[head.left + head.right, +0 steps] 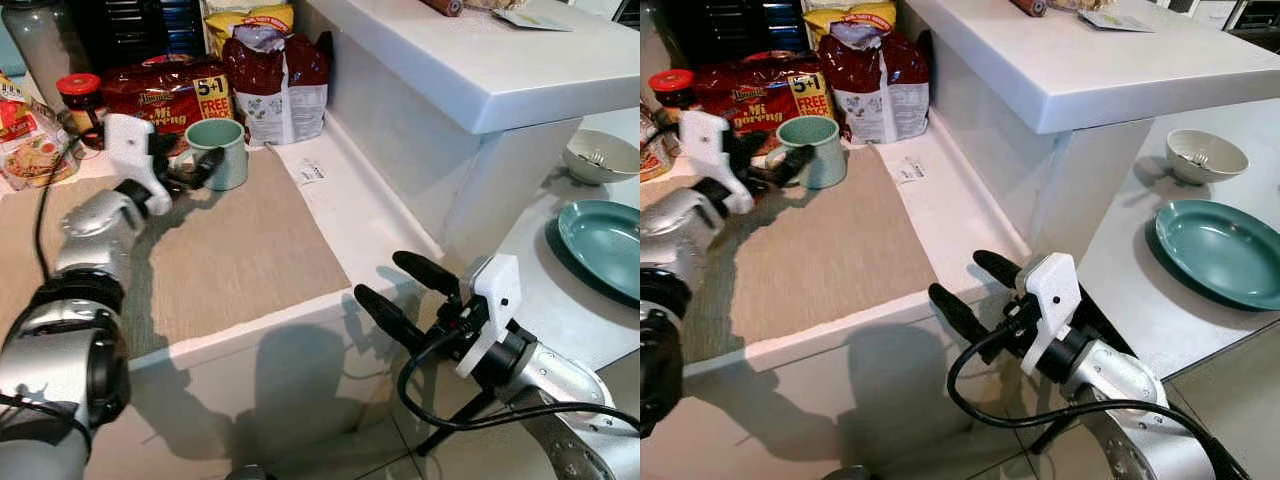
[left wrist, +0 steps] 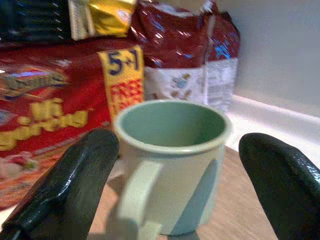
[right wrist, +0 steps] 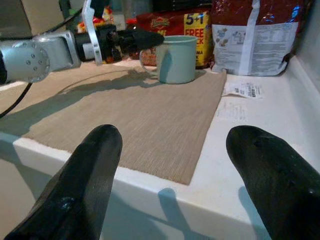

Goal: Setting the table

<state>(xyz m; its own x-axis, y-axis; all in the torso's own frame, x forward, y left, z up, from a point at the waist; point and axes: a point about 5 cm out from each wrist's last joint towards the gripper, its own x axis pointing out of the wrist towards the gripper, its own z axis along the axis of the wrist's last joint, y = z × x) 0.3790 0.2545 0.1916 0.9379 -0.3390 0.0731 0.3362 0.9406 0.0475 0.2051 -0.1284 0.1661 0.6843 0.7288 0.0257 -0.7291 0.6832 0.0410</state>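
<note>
Left gripper [image 1: 190,165], in the upper left of the left eye frame, is the claw at work: its two black fingers are spread apart and reach toward the green mug [image 1: 222,152], which stands upright just ahead of them, its handle turned toward the gripper. In the left wrist view the mug [image 2: 172,160] sits centred between the two fingers [image 2: 65,190], handle facing the camera, with a gap on either side, so the jaws straddle it without yet pressing it. The mug's long axis is vertical and the fingers come at it from the side, level with its body; I judge the coming move to be a straight closing on the mug wall or handle.

Beneath the mug lies the beige placemat [image 1: 230,250], spread over the white counter [image 1: 370,215]; the mug rests on the mat's far edge, close in front of the red noodle pack [image 1: 165,90] and the dark red bag [image 1: 280,80].

Right gripper [image 1: 405,290], at the lower centre of the frame, is held open in front of the counter's near edge, well apart from the mug, so the left arm is far nearer. At the right edge sit a teal plate [image 1: 605,245] and a small white bowl [image 1: 600,155] on a lower table.
</note>
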